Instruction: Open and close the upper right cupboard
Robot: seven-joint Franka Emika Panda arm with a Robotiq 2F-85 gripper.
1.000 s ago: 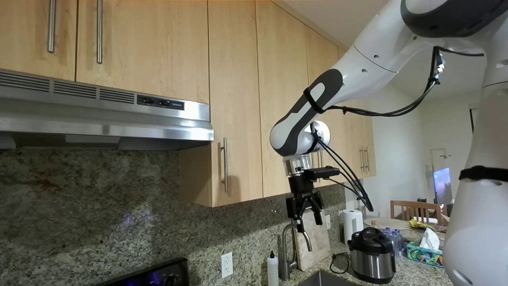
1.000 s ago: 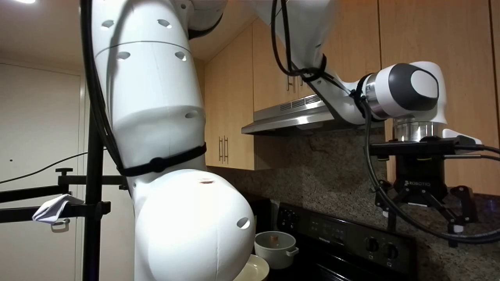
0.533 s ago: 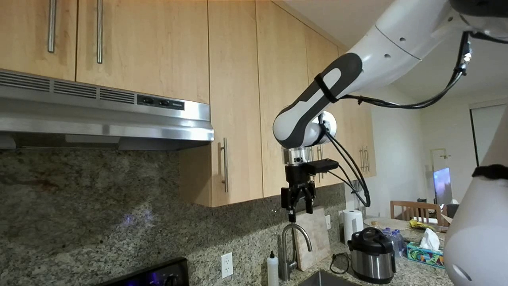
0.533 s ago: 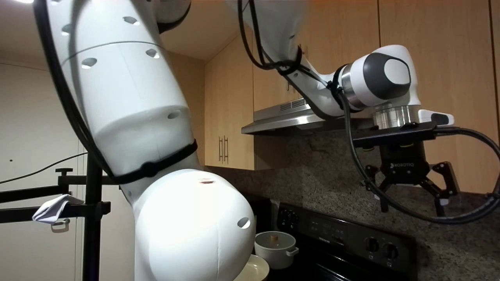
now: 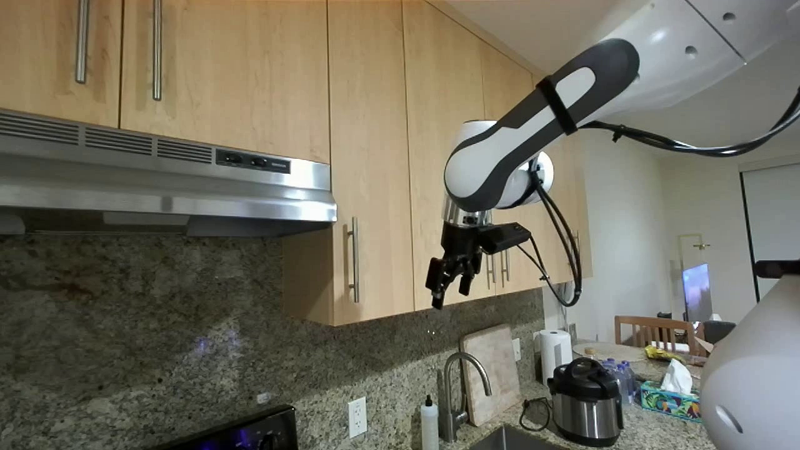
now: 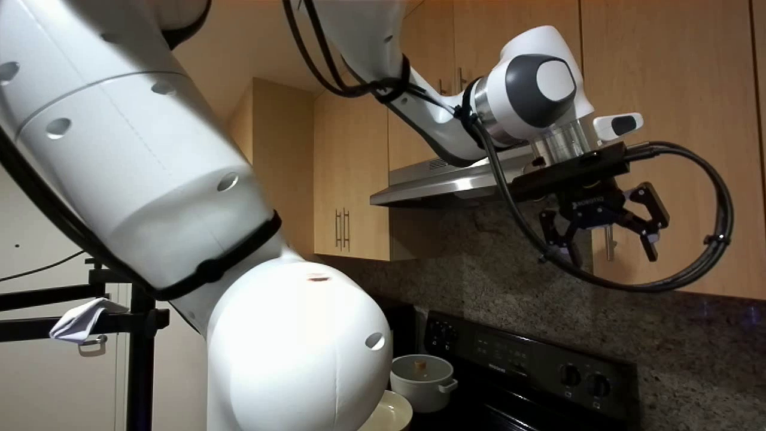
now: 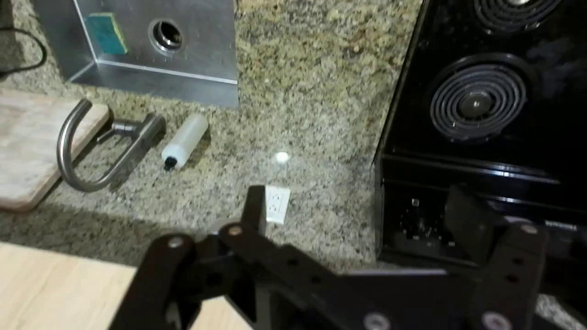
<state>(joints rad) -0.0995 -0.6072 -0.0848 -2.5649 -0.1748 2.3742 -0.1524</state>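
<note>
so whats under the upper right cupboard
Below the upper right cupboard, an exterior view shows a speckled stone wall with a white outlet. In the wrist view, the tool hides part of that wall.

Sponge (image 7: 107, 34) in sink (image 7: 206, 43); board (image 5: 494, 375) beside faucet (image 5: 447, 400); tissue box (image 5: 669, 401) near cooker (image 5: 586, 412)

Free air is found between the spread black two-fingered gripper (image 5: 451, 297) and the slim vertical metal bar handle (image 5: 355, 259) of the tall light-wood cupboard (image 5: 372, 144) — behind the handle, only a narrow slot is offered. Beside its upper end, passage is blocked by the stainless-steel range hood (image 5: 169, 180).
</note>
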